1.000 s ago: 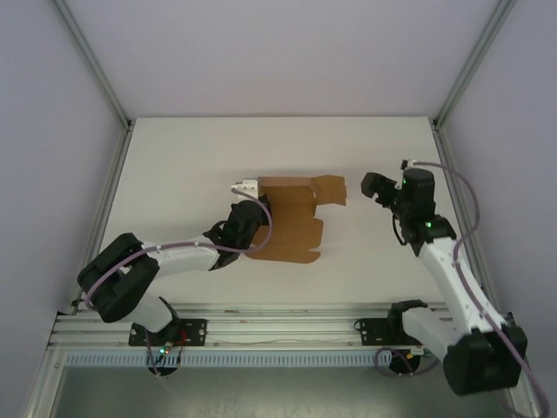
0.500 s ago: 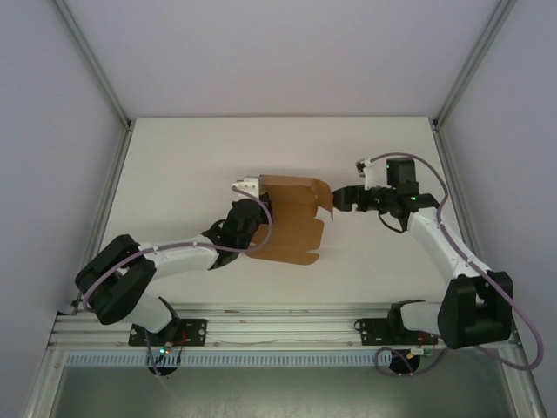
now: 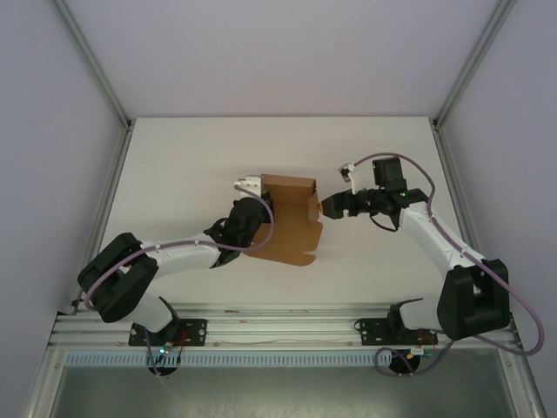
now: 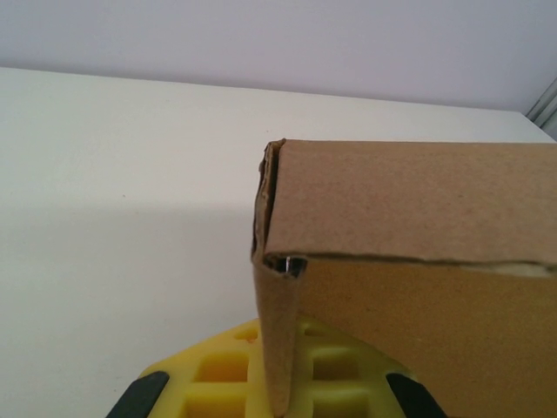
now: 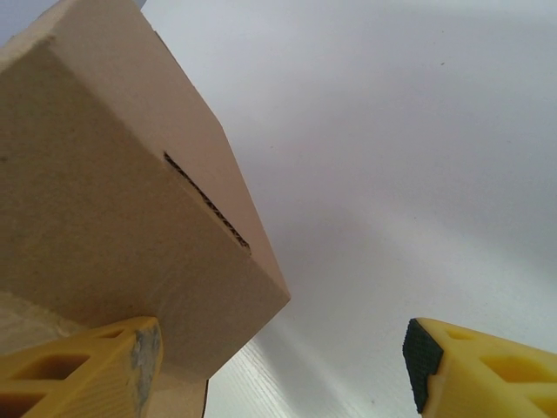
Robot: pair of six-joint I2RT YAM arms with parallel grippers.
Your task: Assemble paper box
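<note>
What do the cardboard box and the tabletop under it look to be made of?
The paper box: corrugated cardboard, plain matte brown. A cut slot in the right wrist view exposes the fluted inner layer. The table: smooth, matte white, perhaps laminate or painted board. The look leaves that open.

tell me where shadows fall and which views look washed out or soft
Top external: even, diffuse light, no glare, hardly any shadow beside the paper box. Left wrist: the box throws a soft grey shadow leftward across the table; cardboard grain sharp. Right wrist: the table looks pale and washed out, shadow under the box's lower corner.
</note>
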